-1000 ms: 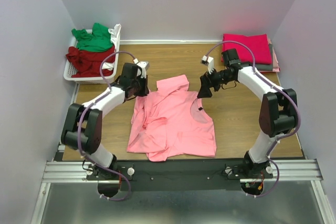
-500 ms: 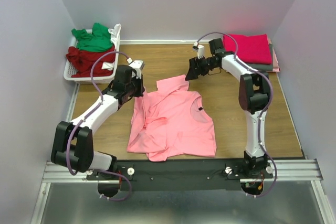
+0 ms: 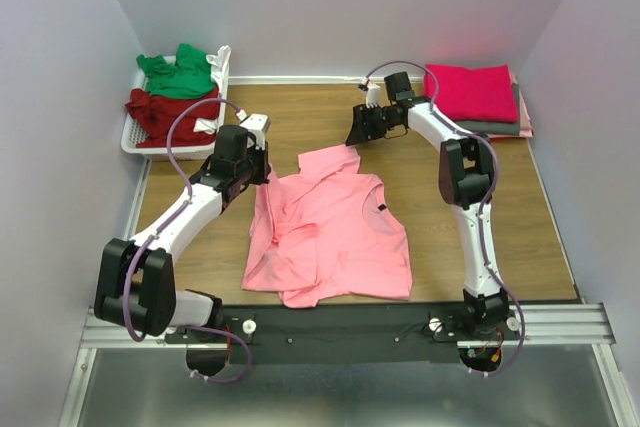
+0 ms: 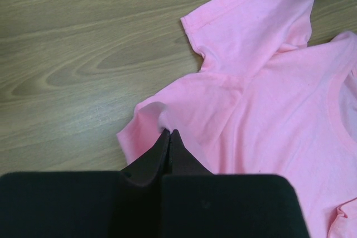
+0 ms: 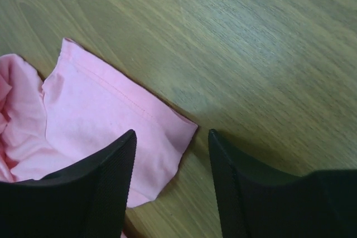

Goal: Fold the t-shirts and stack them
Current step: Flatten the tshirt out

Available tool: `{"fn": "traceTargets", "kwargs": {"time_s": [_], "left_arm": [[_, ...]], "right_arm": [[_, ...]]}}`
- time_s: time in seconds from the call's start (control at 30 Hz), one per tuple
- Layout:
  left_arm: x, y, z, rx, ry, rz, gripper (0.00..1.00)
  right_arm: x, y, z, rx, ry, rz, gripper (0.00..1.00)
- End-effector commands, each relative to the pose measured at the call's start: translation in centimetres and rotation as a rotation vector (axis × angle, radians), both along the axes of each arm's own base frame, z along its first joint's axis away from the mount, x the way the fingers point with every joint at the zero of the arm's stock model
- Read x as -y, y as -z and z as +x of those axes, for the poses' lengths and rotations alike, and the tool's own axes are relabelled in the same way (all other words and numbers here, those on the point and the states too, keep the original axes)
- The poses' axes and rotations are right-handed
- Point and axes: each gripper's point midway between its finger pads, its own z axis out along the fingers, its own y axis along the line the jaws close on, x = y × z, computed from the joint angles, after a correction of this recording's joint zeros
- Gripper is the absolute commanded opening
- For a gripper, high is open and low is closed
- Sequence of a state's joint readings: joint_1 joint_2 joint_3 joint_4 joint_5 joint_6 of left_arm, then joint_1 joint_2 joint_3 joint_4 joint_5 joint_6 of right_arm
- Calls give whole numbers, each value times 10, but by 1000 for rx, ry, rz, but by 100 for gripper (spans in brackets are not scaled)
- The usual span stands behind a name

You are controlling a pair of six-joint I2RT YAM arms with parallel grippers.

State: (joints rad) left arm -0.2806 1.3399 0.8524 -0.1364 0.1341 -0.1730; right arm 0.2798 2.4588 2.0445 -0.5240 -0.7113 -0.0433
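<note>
1. Midway across the table (image 3: 450, 207), the light pink t-shirt (image 3: 335, 232) lies spread but rumpled, its neck end toward 3 o'clock.
2. My left gripper (image 4: 169, 135) is pressed together on a small raised ridge of pink cloth at the shirt's 10 o'clock hem corner.
3. My right gripper (image 5: 172, 133) stands spread, one finger on either side of the outer corner of the far sleeve (image 5: 111, 110), at the shirt's 12 o'clock. It has nothing pinched yet.
4. I judge the cloth to be thin, light and limp. It should sag between two holds, bunch where I pull and slide easily over the smooth wood.
5. The stitched sleeve hem looks like the firmest place to take hold. I would bite well past the edge, because a shallow nip on one loose corner may slip out.
6. At 10 o'clock the white basket (image 3: 135, 137) holds the green shirt (image 3: 180, 75) and the dark red shirt (image 3: 160, 112), both unfolded.
7. At 2 o'clock the magenta shirt (image 3: 470, 92) lies folded on the grey shirt (image 3: 495, 127), likely the stack this pink one joins.
</note>
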Motion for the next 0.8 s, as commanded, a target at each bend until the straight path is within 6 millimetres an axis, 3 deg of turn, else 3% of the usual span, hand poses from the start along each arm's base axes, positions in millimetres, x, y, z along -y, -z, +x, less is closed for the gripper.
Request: {"fn": "traceTargets", "kwargs": {"time_s": [0.0, 0.13, 0.37, 0.43, 0.47, 0.5, 0.6, 0.63, 0.7, 0.77], "left_arm": [[-7, -9, 3, 48, -21, 13, 0], [-6, -11, 4, 51, -16, 7, 0], [-6, -11, 4, 52, -14, 4, 0], [-6, -11, 4, 52, -13, 5, 0], [-6, -10, 4, 51, -17, 6, 0], [-6, -12, 4, 55, -17, 4, 0], [-7, -11, 4, 55, -18, 5, 0], [-7, -13, 5, 58, -20, 4, 0], [-8, -13, 5, 60, -22, 5, 0], [-9, -14, 5, 65, -25, 5, 0]], "right_arm": [[-6, 21, -4, -24, 19, -53, 58], [-4, 28, -10, -34, 22, -79, 50], [-14, 45, -18, -45, 13, -124, 46], [-13, 44, -15, -36, 26, -138, 36], [-13, 43, -13, -27, 31, -143, 32], [-11, 41, -9, -14, 43, -159, 22], [-9, 27, -3, 26, 51, -165, 10], [-8, 24, -1, 36, 54, -169, 1], [-6, 12, 4, 76, 57, -178, 0], [-5, -12, 9, 131, 61, -176, 0]]}}
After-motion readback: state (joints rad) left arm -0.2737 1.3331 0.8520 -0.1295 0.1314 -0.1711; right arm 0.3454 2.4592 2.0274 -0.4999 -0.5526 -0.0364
